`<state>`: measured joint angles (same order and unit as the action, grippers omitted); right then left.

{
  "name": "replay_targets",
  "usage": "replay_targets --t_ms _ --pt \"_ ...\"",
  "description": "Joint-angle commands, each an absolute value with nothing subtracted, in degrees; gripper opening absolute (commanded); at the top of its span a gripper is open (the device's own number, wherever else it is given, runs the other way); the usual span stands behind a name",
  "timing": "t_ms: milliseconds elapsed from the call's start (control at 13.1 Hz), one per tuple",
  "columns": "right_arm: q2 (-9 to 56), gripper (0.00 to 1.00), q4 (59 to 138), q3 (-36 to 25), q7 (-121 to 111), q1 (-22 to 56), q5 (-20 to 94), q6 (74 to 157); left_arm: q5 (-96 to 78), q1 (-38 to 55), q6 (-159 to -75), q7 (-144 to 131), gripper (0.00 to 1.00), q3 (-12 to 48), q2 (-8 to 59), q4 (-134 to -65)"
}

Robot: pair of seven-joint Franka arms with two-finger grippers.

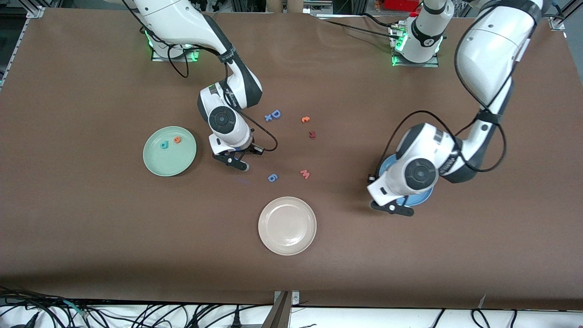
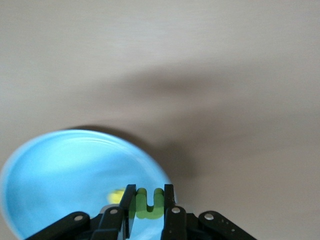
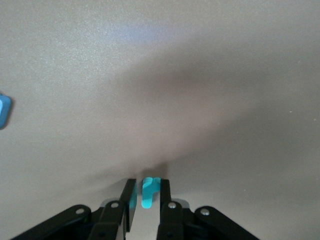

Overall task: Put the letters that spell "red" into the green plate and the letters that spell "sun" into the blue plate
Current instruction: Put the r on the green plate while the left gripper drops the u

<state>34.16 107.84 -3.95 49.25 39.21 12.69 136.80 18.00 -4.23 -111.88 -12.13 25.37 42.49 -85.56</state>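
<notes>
Olive arch (image 2: 148,204) in jaws, teal "r" (image 3: 149,192) on table

Lab: bolted robot bases (image 1: 414,57), cables (image 1: 136,314), aluminium framing (image 1: 350,5).

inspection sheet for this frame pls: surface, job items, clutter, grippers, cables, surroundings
Surface: brown table, no spills seen.
Job's things: green plate holds teal "d" and orange "e"; blue plate, mostly hidden under the left arm in the front view, has a yellow letter in it.
Clutter: beige plate; blue "D", orange letter, dark red letter, pink "w" and blue letter loose mid-table.
Grippers: left gripper shut on olive-green arch letter over the blue plate; right gripper open over teal "r" on bare table beside the green plate.
Cables: looped along both arms.
Surroundings: cable tangle below the table's near edge.
</notes>
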Motion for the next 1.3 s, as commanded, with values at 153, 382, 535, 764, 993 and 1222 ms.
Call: replay_targets --t_ms 153,382,535,764,993,1222 --pt "34.81 0.3 108.11 -4.13 49.13 39.9 12.83 138.16 22.68 -7.73 -111.62 -6.42 0.0 24.88 44.29 -87.01" --pt "34.8 0.34 108.11 -4.13 49.13 39.9 12.83 138.08 24.6 -8.26 -111.8 -6.42 0.09 23.91 44.82 -87.8" --pt "34.8 0.34 108.19 -4.13 49.13 39.9 12.66 138.08 25.05 -8.87 -111.88 -6.42 0.43 23.82 44.91 -87.98" --pt "34.89 0.33 108.46 -4.13 49.13 39.99 12.66 138.08 24.96 -9.14 -111.8 -6.33 1.0 23.82 44.74 -87.98" --pt "35.24 0.21 108.54 -4.13 49.13 39.9 12.66 138.08 24.08 -8.97 -110.92 -7.11 1.0 24.78 42.9 -87.54" --pt "35.24 0.0 108.54 -4.13 49.39 39.9 12.66 137.9 23.56 -9.14 -106.53 -7.21 1.0 28.73 38.43 -86.84"
